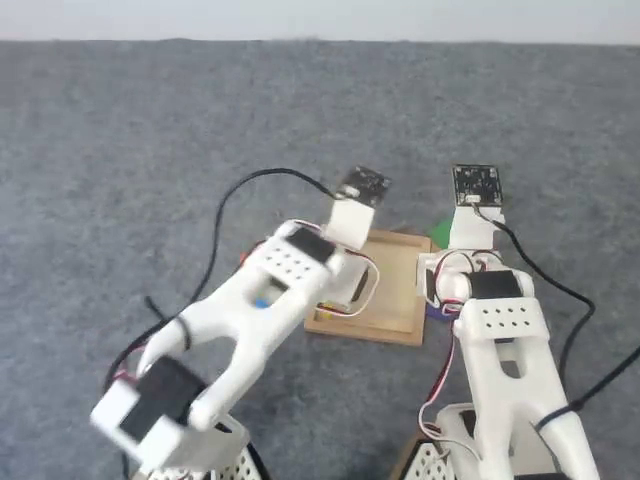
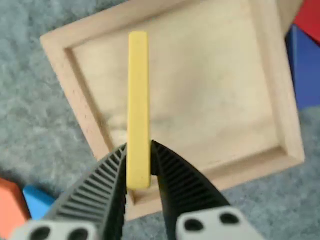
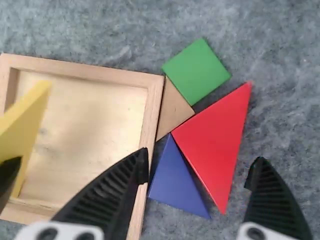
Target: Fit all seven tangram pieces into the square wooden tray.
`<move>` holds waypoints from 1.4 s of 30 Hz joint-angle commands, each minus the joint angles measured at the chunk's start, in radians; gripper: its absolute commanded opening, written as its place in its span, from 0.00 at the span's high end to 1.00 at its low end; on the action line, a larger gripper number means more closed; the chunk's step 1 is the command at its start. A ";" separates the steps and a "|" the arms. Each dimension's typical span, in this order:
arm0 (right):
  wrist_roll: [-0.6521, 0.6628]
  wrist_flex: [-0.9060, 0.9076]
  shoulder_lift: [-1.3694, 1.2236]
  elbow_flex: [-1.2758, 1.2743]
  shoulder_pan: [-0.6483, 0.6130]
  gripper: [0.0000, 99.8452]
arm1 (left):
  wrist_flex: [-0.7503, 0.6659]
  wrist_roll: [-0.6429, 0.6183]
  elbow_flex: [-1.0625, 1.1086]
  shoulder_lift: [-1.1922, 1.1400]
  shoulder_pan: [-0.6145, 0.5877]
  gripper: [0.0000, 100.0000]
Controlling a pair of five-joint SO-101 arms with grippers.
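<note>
A grey, carpet-like tabletop (image 1: 120, 150) is stretching back to a pale wall (image 1: 320, 18) along its far edge. The square wooden tray (image 1: 395, 295) is lying flat near the tabletop's middle.

The left claw (image 2: 138, 150) is clamping a yellow piece (image 2: 138, 90) by one end and holding it on edge over the tray's floor. Seen edge-on, the piece is showing as a thin strip, with its long axis running straight out from the claw tips towards the tray's opposite rim. Whether it is touching the floor cannot be told.

The right claw (image 3: 200, 162) is hanging partly open above a group of pieces lying flat on the tabletop just outside the tray. These are a green square (image 3: 196, 71), a tan triangle (image 3: 172, 107) touching the tray's rim, and a large red triangle (image 3: 215, 145) and a dark blue triangle (image 3: 175, 180) lying edge to edge.

Off another side of the tray, an orange piece (image 2: 10, 207) and a light blue piece (image 2: 35, 200) are lying next to each other on the tabletop.
</note>
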State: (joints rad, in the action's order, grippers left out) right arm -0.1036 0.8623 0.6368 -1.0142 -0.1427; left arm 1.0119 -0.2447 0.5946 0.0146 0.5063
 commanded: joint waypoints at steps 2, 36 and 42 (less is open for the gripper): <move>0.011 -0.015 0.007 0.060 0.013 0.68 | 0.081 -0.021 -0.148 -0.084 -0.008 0.99; 0.015 -0.016 0.005 0.057 0.010 0.68 | 0.262 -0.051 -0.150 0.361 -0.259 0.64; 0.118 0.021 0.004 0.057 -0.102 0.74 | -0.118 0.043 0.030 0.535 -0.629 0.64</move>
State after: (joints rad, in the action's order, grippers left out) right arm -0.0652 0.8638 0.6368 -1.0142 -0.1749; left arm 1.1546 -0.2386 0.5378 0.4289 0.0936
